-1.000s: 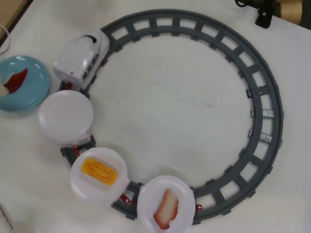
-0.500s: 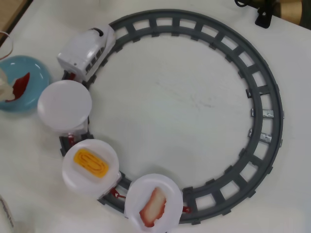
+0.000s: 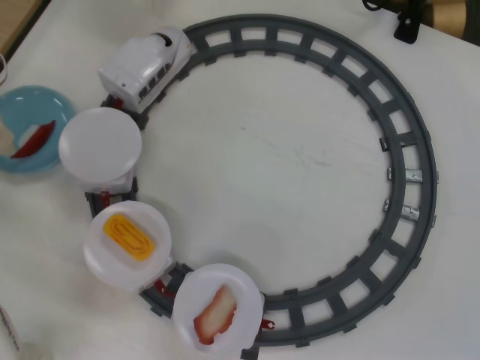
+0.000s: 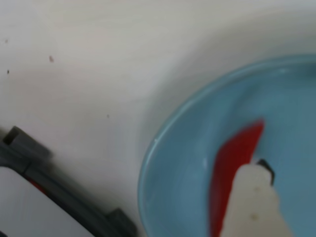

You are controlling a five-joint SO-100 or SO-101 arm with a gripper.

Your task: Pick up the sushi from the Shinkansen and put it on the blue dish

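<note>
sushi on blue dish, claw apparently touching it

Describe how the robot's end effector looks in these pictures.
Only a little shows. In the wrist view, one blurred finger is cream-white and tapers to a small black tip. The overhead view shows only a whitish sliver at the left edge. A bit of thin cable and two small tan spots on the finger are visible.

sushi partly behind blurred tool
</note>
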